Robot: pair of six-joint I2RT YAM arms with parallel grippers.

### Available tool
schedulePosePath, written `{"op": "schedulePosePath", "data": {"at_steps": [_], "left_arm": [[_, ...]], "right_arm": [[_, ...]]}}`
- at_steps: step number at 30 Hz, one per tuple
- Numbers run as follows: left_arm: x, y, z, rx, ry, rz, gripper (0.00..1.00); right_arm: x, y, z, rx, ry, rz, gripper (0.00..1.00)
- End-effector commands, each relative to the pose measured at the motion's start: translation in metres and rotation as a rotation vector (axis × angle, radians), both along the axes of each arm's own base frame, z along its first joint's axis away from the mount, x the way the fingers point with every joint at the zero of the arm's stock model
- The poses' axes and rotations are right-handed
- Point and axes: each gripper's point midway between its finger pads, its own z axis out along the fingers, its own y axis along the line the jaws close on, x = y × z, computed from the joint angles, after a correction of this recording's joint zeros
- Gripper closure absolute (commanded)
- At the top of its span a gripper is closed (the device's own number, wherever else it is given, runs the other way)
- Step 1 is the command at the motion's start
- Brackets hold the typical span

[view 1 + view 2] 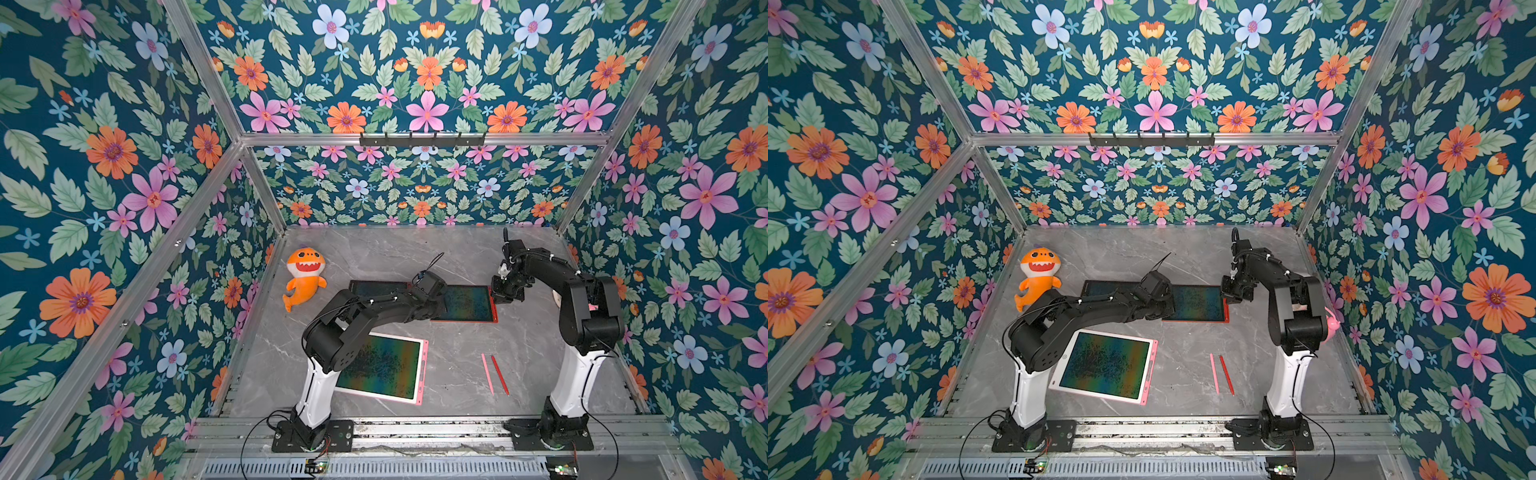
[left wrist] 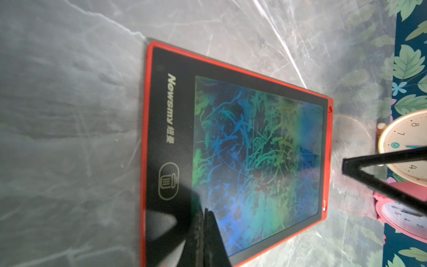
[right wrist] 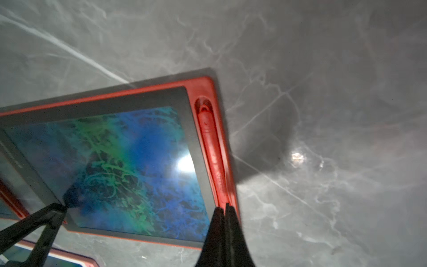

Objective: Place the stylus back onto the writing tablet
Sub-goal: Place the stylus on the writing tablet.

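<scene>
My left end effector (image 2: 205, 212) and right end effector (image 3: 224, 208) sit clenched at the red tablet (image 2: 254, 150)'s opposite edges; open desk (image 3: 323, 115) beyond.

Red-framed tablet (image 2: 238, 150), at 2 o'clock from the pink-framed tablet (image 1: 382, 365) in both top views: the black bezel carries the wordmark (image 2: 171, 98) "Newsmy" followed by two Chinese characters, with a trash-bin sign (image 2: 168, 181) in line with it. Cream clock (image 2: 406, 143) dial: 8, 7, 6, 4. Pink clock (image 2: 402, 212) dial: 6, 5, 4, 3, blurred.
</scene>
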Motion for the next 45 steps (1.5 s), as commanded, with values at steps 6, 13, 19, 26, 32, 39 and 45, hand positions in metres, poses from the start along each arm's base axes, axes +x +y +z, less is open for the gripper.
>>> {"op": "schedulePosePath", "data": {"at_steps": [6,13,19,26,32,39,45], "left_arm": [[-0.019,0.022,-0.028,0.109,0.098,0.005,1.00],[-0.020,0.024,-0.029,0.113,0.098,0.007,1.00],[-0.020,0.023,-0.030,0.110,0.100,0.006,1.00],[-0.021,0.022,-0.029,0.108,0.099,0.004,1.00],[-0.021,0.023,-0.029,0.109,0.100,0.001,1.00],[-0.020,0.022,-0.029,0.108,0.100,-0.002,1.00],[-0.021,0.022,-0.029,0.114,0.102,-0.004,1.00]], "right_arm": [[-0.007,0.007,-0.011,-0.021,0.021,0.019,0.95],[-0.015,0.002,-0.029,-0.073,0.075,0.010,0.96],[-0.012,0.008,-0.026,-0.037,0.052,0.008,0.96],[-0.015,0.005,0.001,-0.039,-0.020,-0.001,0.94],[-0.031,0.002,0.003,-0.048,-0.003,0.005,0.92],[-0.038,0.004,-0.008,-0.036,0.029,0.011,0.92],[-0.040,0.002,-0.017,-0.049,0.055,0.015,0.92]]}}
